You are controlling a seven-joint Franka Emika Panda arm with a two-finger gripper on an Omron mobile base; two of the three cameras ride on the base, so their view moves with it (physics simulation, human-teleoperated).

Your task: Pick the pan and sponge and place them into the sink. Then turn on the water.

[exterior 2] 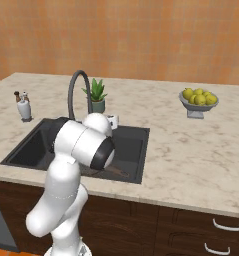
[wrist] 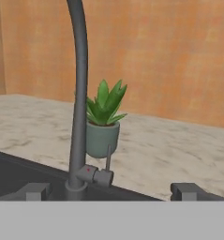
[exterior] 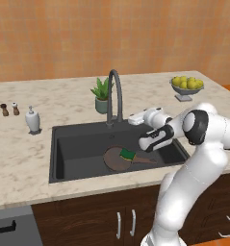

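The pan (exterior: 117,159) lies on the floor of the sink (exterior: 68,149), toward its right half, with the sponge (exterior: 127,154) resting on top of it and its thin handle pointing right. The arm reaches over the sink's right side, and its fingers (wrist: 37,191) stand wide apart with nothing between them, level with the base of the faucet (wrist: 78,93). The faucet's base and small side lever (wrist: 108,159) sit between the two fingertips and a little beyond them, not touched. Pan and sponge are down below and well apart from the fingers. A potted plant (wrist: 103,119) stands on the countertop (wrist: 169,150) just behind the faucet.
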